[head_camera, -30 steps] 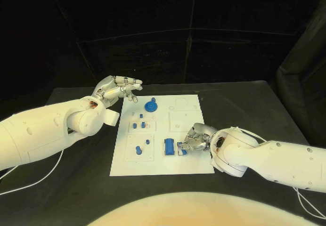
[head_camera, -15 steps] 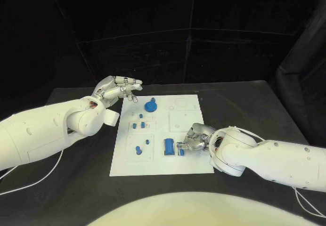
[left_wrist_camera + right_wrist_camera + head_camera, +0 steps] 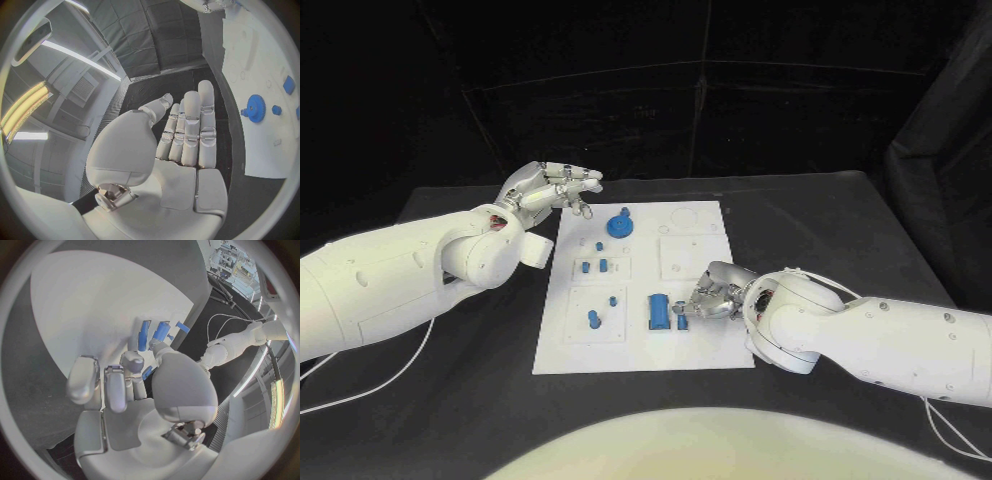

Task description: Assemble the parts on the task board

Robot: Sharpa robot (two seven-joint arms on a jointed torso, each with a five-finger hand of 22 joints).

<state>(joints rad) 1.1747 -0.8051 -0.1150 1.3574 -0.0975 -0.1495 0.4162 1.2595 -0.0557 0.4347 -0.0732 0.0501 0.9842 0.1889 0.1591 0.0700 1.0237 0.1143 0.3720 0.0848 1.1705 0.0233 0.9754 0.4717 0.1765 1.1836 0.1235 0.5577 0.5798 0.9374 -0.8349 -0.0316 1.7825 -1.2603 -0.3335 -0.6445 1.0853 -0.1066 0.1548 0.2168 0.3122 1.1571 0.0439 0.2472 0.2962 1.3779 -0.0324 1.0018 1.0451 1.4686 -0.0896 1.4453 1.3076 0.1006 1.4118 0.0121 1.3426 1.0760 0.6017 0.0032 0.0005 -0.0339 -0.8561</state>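
Silver fingers of the right robot hand (image 3: pixel 715 296) pinch a small blue part (image 3: pixel 685 318) low over the task board (image 3: pixel 707 352); rigid and light, it wants a fingertip hold on its sides. Just beside stands a taller blue block (image 3: pixel 656 311), crowding the approach. The left robot hand (image 3: pixel 548 187) hovers released, beyond the board near a blue gear (image 3: pixel 620 224).

On the black surface (image 3: pixel 848 215), the silver right hand (image 3: pixel 714 297) pinches a small blue part (image 3: pixel 685 311) at the white plastic task board's (image 3: pixel 643 355) four o'clock; the silver left hand (image 3: pixel 548 187) hovers, fingers together, at ten o'clock.
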